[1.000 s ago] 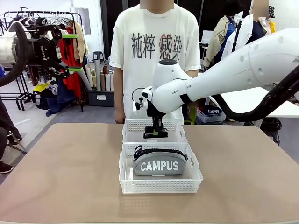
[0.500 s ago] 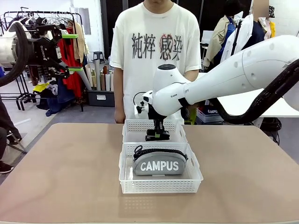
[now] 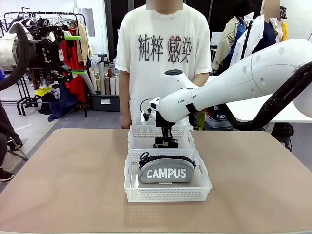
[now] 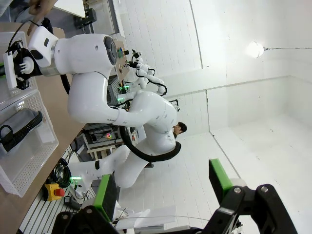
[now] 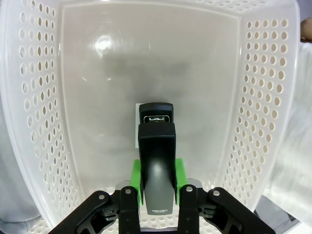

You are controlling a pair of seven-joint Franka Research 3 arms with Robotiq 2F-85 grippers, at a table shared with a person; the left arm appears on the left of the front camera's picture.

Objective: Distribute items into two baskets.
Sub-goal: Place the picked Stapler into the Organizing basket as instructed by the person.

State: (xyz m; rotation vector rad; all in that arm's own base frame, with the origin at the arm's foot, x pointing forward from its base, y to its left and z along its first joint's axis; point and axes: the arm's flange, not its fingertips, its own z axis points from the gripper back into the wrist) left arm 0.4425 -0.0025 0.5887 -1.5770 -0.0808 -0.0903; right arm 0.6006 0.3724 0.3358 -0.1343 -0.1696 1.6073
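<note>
The right tool [image 3: 165, 144], clamped on the black stapler [image 5: 156, 161], hangs inside the far basket [image 3: 138, 131], the near basket [image 3: 165, 194] with the CAMPUS pouch [image 3: 166, 170] just before it, while the left tool [image 3: 73, 54] gapes wide, raised well off the counter [image 3: 68, 175].

My right arm reaches in across the middle, wrist bent downward, right gripper [image 3: 165, 144] pointing straight down with its green pads [image 5: 139, 183] clamped against the stapler [image 5: 156, 163] held between them. My left arm is raised high at my left side, left gripper [image 3: 73, 54] horizontal, jaws fully spread, nothing between them.
</note>
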